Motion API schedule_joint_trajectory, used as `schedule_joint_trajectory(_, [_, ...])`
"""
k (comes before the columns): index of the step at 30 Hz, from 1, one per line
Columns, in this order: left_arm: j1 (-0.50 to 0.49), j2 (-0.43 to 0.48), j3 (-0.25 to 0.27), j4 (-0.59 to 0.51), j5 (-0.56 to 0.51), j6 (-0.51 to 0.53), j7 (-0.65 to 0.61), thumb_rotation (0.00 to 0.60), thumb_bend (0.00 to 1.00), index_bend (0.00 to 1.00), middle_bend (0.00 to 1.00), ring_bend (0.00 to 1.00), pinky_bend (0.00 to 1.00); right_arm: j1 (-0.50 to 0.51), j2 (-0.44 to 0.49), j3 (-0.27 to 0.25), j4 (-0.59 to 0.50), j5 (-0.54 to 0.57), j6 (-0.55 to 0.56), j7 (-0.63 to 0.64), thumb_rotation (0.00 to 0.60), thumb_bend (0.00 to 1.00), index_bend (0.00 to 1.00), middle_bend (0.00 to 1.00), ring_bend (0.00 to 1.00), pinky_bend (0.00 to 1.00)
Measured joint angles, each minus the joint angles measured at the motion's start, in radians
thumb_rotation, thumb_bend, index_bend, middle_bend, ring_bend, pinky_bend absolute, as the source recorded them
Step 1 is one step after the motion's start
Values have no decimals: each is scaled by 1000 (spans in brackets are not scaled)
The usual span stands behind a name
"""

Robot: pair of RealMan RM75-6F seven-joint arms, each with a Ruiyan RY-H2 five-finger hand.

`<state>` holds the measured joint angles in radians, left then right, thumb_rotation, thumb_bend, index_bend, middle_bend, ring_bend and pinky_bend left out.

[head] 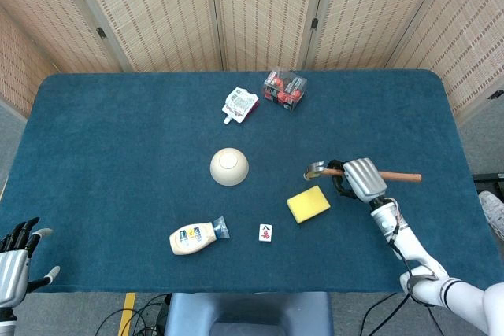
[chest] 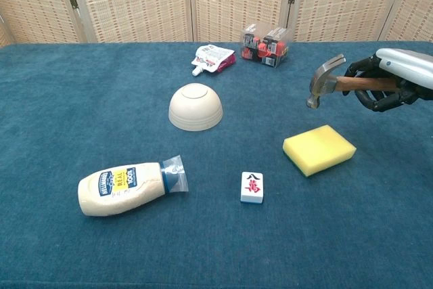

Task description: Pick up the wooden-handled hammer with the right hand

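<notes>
My right hand [head: 361, 179] [chest: 399, 79] grips the wooden-handled hammer [head: 398, 176] [chest: 325, 80] around the handle, close behind the head. The hammer hangs above the table, nearly level, its steel head [head: 315, 169] pointing left and the brown handle sticking out to the right. It is clear of the yellow sponge [head: 308, 204] [chest: 318, 149], which lies below and in front of it. My left hand [head: 16, 261] sits at the bottom left corner, off the table, fingers spread with nothing in them.
An upturned cream bowl [head: 229, 166] sits mid-table. A mayonnaise bottle [head: 196, 237] and a mahjong tile [head: 266, 232] lie near the front edge. A white pouch [head: 239, 105] and a clear box of red items [head: 284, 89] are at the back.
</notes>
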<state>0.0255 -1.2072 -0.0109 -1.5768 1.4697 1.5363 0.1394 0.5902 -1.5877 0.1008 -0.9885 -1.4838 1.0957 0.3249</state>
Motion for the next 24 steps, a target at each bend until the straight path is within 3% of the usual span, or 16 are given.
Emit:
schedule_joint_trajectory(3, [2,3,1,-4,0,2,2,600,201,291,134,117,214,20,-41,19,66,25,-37,22,600,581,682,655,541,615])
schedule_joint_trajectory(8, [6,7,1,-9,-5,6,6,600,201,291,134,117,214,58,-107,47,175,61,-113,102,600,423,339,402,303,420])
schedule_joint_trajectory(14, [7,8,1,-10,-9,5,9,600,201,293,134,117,215,87,-148,56,262,70,-153,180,600,270,62,210,158,300])
schedule_joint_trajectory(24, [-2,5,-5,-9,-5,-2,10,600,201,293,134,116,214,41,-58,51,202,61,-76,180,600,238,4,179,123,263])
